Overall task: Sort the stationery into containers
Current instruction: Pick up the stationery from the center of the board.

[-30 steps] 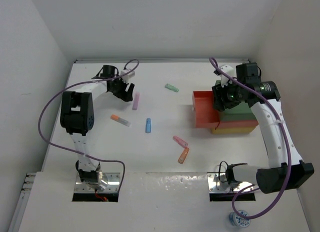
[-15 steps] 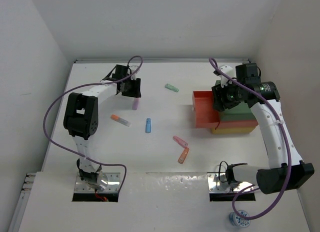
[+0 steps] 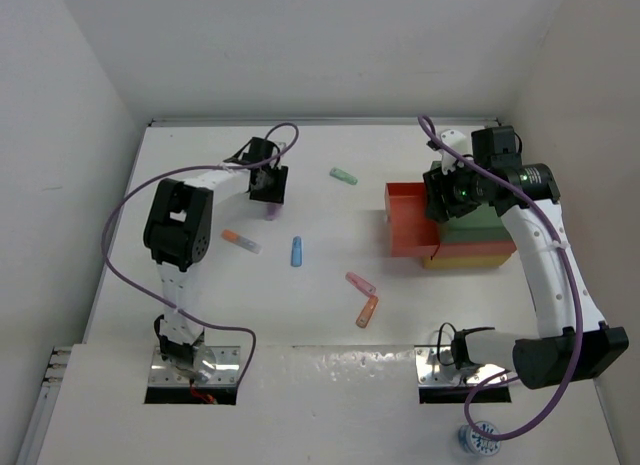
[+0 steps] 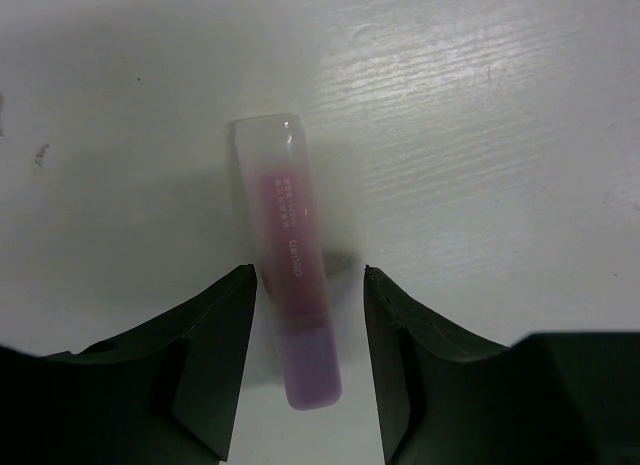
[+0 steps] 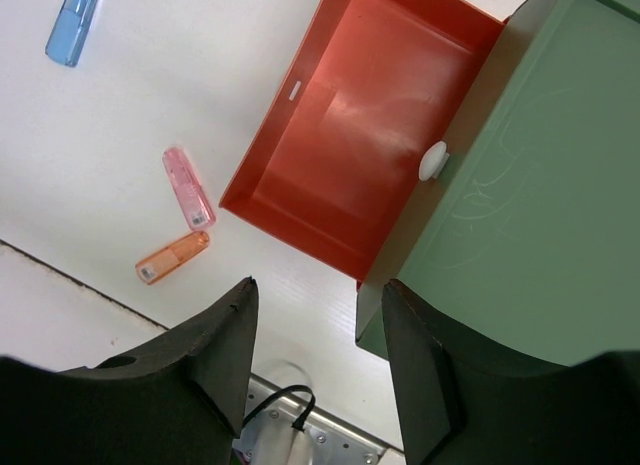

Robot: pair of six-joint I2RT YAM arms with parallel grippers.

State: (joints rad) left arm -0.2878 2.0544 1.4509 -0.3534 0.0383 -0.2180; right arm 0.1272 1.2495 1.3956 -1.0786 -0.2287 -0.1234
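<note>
The left end effector (image 4: 308, 280) is open, with one finger on each side of the purple marker (image 4: 285, 215). It is not squeezing the marker yet. The marker lies flat on the table (image 4: 480, 135), at about 10 o'clock from the middle. I think it is light, hard and smooth, so it may roll or slip. The best place to pinch is its middle, across the thin way. The right end effector (image 5: 318, 295) is open too and holds nothing. It hangs over the red-orange tray (image 5: 340, 155), at 3 o'clock, at the edge of the green tray (image 5: 520, 185).
</note>
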